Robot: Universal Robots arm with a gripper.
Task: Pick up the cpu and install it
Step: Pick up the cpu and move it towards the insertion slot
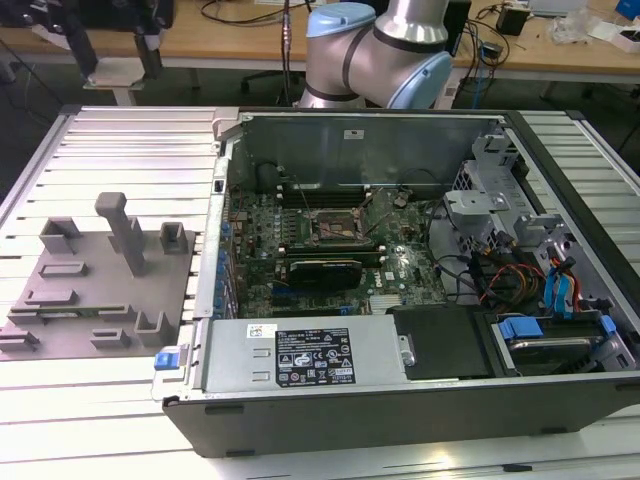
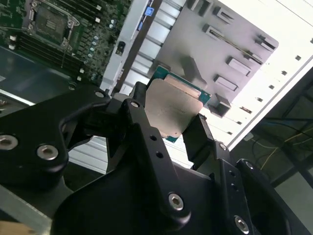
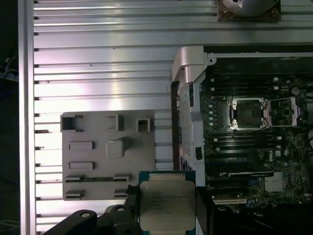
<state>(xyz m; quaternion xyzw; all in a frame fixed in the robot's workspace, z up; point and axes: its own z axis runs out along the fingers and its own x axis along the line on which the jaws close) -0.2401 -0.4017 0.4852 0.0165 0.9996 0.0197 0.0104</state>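
Ribbed aluminium table (image 1: 100, 425); grey fixture plate (image 1: 110, 288) and open computer case (image 1: 400, 415) rest on it.

1. Ribbed aluminium table (image 1: 110, 410), one. It spans the exterior view from left edge to right edge and is my working ground.
2. Wooden desk (image 1: 230, 48), one. It runs across the top of the exterior view, behind my table.
3. Black cables (image 1: 245, 12), several, loose on that desk at top centre.
4. Dark floor (image 1: 18, 150), a strip at the upper left edge, below the desk.
5. White glare (image 1: 440, 462) on the table slats along the bottom edge.
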